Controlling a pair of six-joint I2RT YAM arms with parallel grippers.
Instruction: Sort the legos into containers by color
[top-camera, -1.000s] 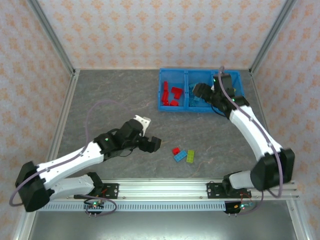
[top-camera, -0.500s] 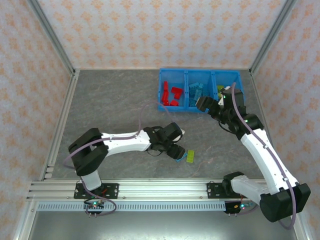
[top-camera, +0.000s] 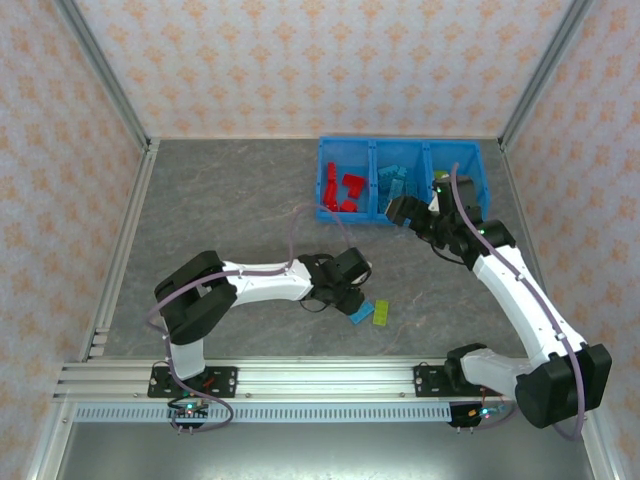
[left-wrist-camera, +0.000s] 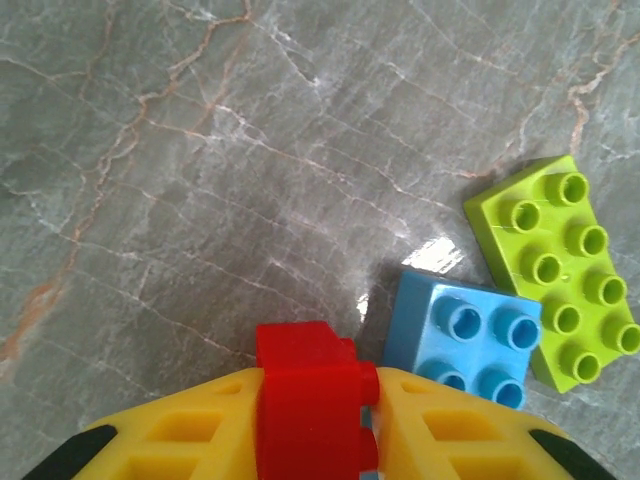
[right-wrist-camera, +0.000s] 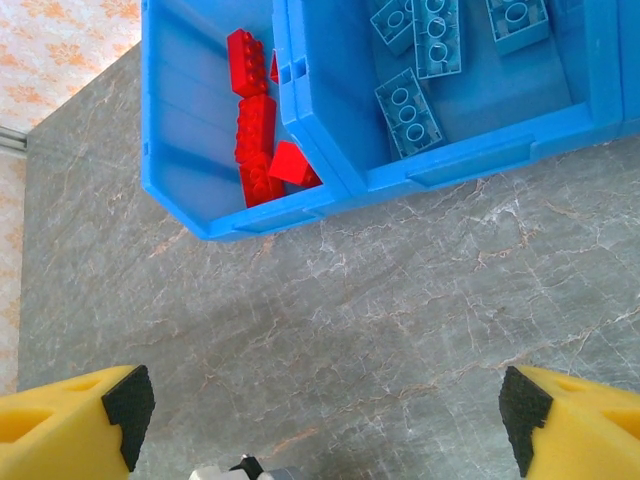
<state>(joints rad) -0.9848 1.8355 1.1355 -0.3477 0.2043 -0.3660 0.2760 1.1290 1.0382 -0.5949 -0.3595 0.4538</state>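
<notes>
Grey marbled counter (top-camera: 230, 215), and most of the action is toward the near middle of it. The left gripper (left-wrist-camera: 320, 395) is clamped on a red lego (left-wrist-camera: 300, 355), with the brick wedged right between the two yellow tips, low over the stone. Can't tell whether that brick is resting on the counter or just off it.

Just to the right of it sits a light blue lego (left-wrist-camera: 465, 335), a rectangular one partly hidden behind the gripper. Snug against that one's right side is a yellow-green lego (left-wrist-camera: 555, 270), with eight studs. Both lie flat, studs up.

Over at the far right of the counter is the long blue bin (top-camera: 372, 217). Its left compartment (right-wrist-camera: 185, 150) has a bunch of red legos (right-wrist-camera: 255, 125) in it. The middle compartment (right-wrist-camera: 480, 110) holds light blue legos (right-wrist-camera: 410, 105). The right compartment (top-camera: 468, 170) is partly behind the right arm, but a bit of yellow-green peeks out in there.

The right gripper (right-wrist-camera: 325, 430) hangs over bare counter just on the near side of the bin, roughly in front of the wall between the red and blue compartments. Its jaws are spread wide apart with nothing between them.
</notes>
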